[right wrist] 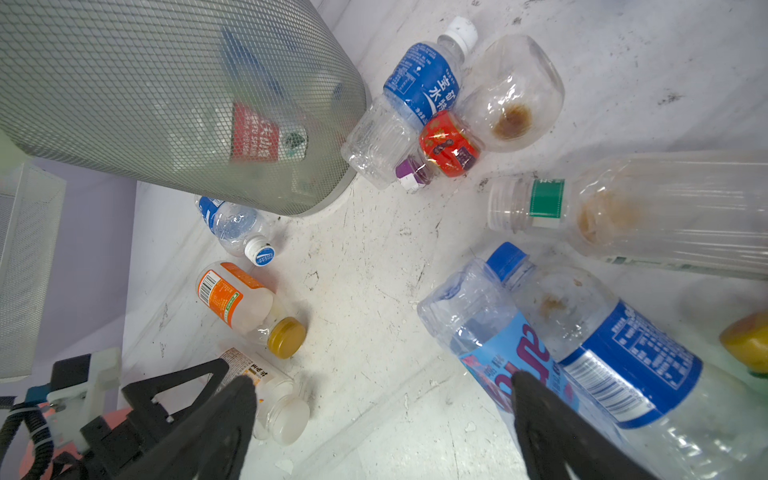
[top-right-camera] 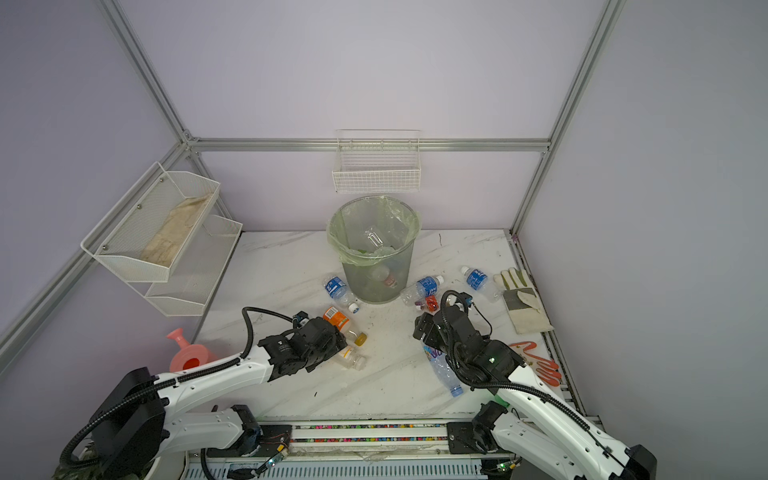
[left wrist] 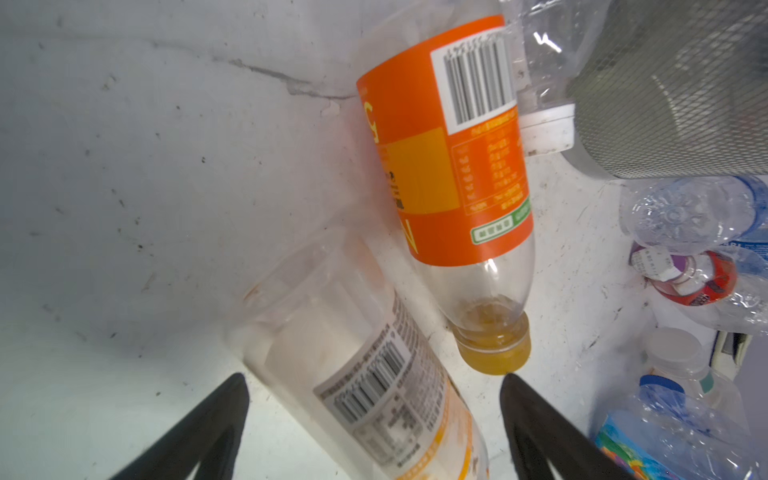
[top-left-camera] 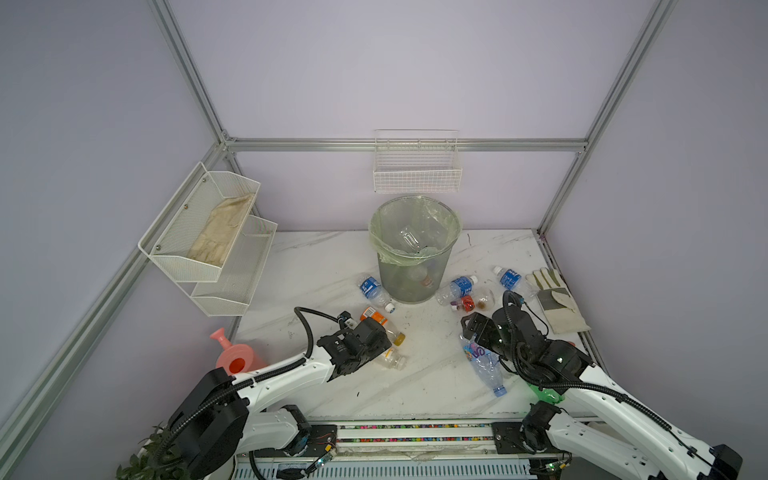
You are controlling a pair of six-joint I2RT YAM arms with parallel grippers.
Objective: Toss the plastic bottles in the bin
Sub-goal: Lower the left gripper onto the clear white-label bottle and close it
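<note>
Plastic bottles (top-left-camera: 461, 286) litter the surface (top-left-camera: 324, 266) near the bin (top-left-camera: 415, 266).
Left claw (left wrist: 372, 376) wide, straddling 1 clear bottle (left wrist: 332, 332) (lying flat); right claw (right wrist: 382, 377) wide, empty.

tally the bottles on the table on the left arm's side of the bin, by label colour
blue-label bottle: 1
orange-label bottle: 1
pale-label clear bottle: 1
total: 3

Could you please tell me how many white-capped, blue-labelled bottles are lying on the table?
3 bottles: one left of the bin, one right of it, and one beside the glove. Others may be hidden.
</note>
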